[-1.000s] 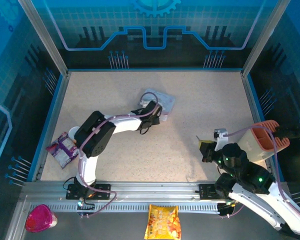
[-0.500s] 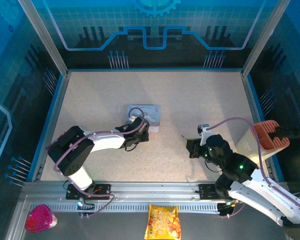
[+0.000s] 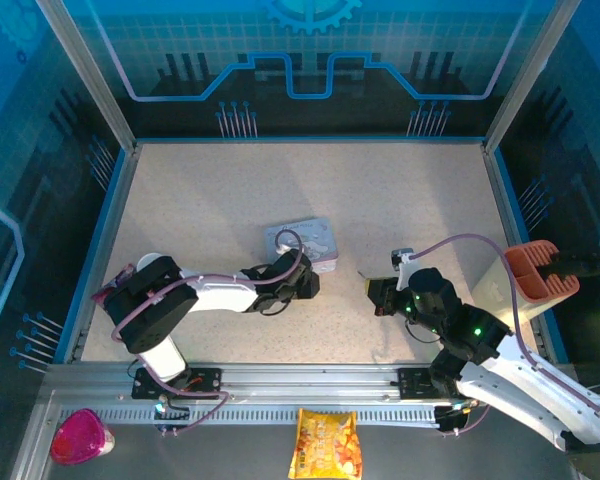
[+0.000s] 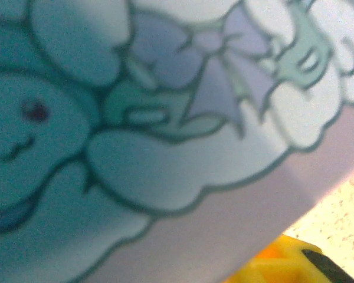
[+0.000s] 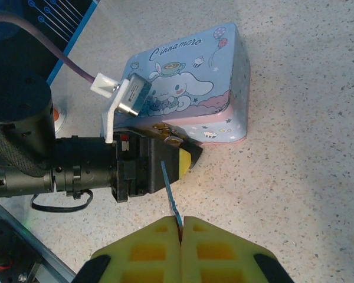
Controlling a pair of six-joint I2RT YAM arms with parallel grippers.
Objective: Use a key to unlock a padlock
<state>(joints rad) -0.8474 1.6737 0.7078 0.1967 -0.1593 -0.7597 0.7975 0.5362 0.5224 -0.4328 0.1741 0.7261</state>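
Yellow-tipped right gripper (image 5: 180,231) pinched the key (image 5: 170,188), bottom centre; left gripper (image 3: 306,284) sat by the tin (image 5: 194,88), grip unreadable. Blade likely needed holding straight for clean entry.

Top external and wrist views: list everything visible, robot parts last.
table: one, speckled beige, blue-edged.
tin box: one, pale blue with pink base and cartoon print, mid-table.
key: one, thin, silvery-blue, sticking out of the right pincer toward the tin box.
purple packet: one, left table edge, partly behind the left arm.
orange holder: one, right table edge.
yellow snack bag: one, near rail, centre.
pink object: one, near-left corner, off the table.
left pincer: yellow-tipped, at the tin box's near side.
right pincer: yellow, shut on the key.
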